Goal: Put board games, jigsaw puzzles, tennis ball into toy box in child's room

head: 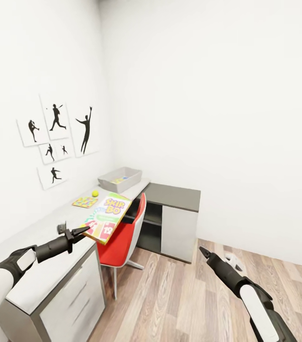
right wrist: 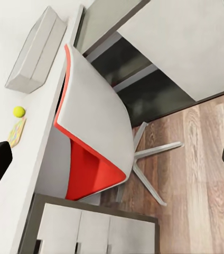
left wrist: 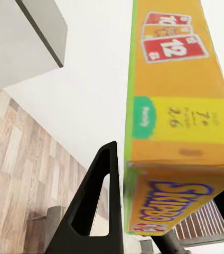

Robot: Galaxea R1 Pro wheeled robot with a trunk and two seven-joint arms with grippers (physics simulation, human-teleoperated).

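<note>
My left gripper (head: 80,232) is shut on the near edge of the green-and-red SKIP-BO board game (head: 106,216), which hangs tilted over the table (head: 42,270) edge. In the left wrist view the board game (left wrist: 178,111) sits between the dark fingers (left wrist: 93,211). Further along the table lie a jigsaw puzzle (head: 85,202) and the tennis ball (head: 95,193). The grey toy box (head: 120,178) stands at the far end with something colourful inside. My right gripper (head: 204,251) hangs open over the floor. The right wrist view shows the toy box (right wrist: 35,50), tennis ball (right wrist: 19,111) and puzzle (right wrist: 17,132).
A red-and-white chair (head: 122,237) is tucked against the table just below the held game. A lower dark grey cabinet (head: 172,195) fills the corner beyond it. White drawers (head: 75,294) sit under the near table end. Wood floor (head: 179,294) is open to the right.
</note>
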